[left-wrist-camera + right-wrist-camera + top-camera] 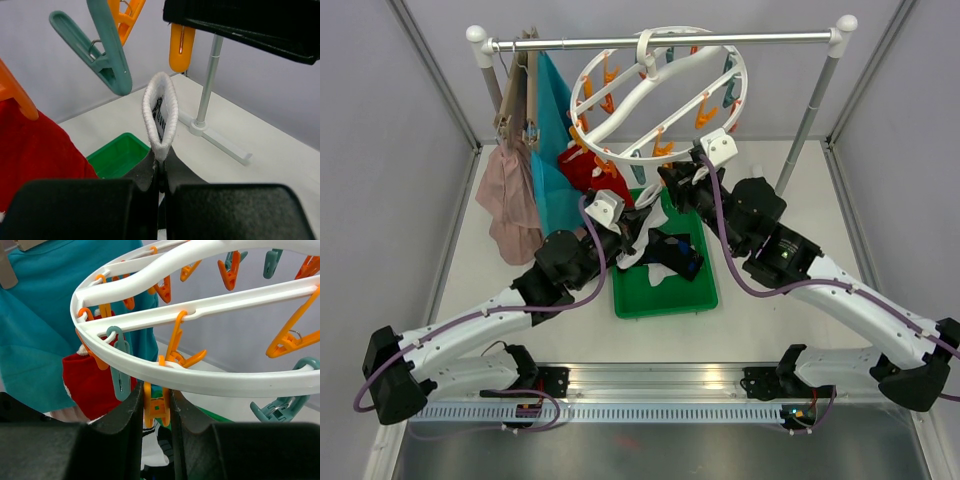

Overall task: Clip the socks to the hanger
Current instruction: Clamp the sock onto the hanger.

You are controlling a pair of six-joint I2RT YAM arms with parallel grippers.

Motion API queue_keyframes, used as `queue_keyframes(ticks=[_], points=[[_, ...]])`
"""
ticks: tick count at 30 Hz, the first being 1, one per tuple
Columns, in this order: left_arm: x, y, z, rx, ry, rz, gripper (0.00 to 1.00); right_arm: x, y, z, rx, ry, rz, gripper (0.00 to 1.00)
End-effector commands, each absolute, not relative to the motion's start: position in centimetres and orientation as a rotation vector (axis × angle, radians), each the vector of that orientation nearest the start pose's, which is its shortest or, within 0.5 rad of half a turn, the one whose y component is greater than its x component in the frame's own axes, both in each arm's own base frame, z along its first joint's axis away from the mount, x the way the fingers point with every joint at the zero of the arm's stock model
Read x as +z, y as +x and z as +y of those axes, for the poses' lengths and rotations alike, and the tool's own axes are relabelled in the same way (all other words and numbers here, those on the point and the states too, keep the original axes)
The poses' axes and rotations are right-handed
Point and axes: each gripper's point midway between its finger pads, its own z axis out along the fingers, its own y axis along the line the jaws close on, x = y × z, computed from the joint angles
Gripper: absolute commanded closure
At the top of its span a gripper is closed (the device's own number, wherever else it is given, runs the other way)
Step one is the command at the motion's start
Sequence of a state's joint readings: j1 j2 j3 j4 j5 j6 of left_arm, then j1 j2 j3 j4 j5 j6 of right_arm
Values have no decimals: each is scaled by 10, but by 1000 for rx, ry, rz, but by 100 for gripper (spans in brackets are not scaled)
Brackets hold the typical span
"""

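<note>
The hanger (660,95) is a large white ring with orange and teal clips, hooked on the rail. My right gripper (154,390) is shut on an orange clip (156,412) hanging under the ring's near rim (210,382). My left gripper (161,165) is shut on a sock's white cuff (160,115), which stands up as a loop just below the clips. From above, the left gripper (635,225) sits under the ring beside the right gripper (675,180). A red sock (582,170) hangs from a clip at the ring's left. A dark sock (675,255) lies in the green tray (665,295).
A teal cloth (555,150) and a pink garment (510,200) hang on slim hangers at the rail's left end. The rail's right pole (810,120) and its white foot (215,135) stand behind the tray. A teal clip (107,60) hangs just left of the cuff.
</note>
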State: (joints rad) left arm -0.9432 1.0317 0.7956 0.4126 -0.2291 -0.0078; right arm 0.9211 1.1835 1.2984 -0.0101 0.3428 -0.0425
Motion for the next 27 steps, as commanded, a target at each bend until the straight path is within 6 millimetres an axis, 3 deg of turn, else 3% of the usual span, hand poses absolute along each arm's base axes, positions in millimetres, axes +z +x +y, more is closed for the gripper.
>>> queue_keyframes(ticks=[1, 27], points=[[365, 261, -289, -609, 439, 1283, 98, 441, 290, 281, 476, -389, 1423, 100], [376, 260, -298, -618, 425, 1256, 98, 437, 294, 278, 448, -371, 1463, 100]])
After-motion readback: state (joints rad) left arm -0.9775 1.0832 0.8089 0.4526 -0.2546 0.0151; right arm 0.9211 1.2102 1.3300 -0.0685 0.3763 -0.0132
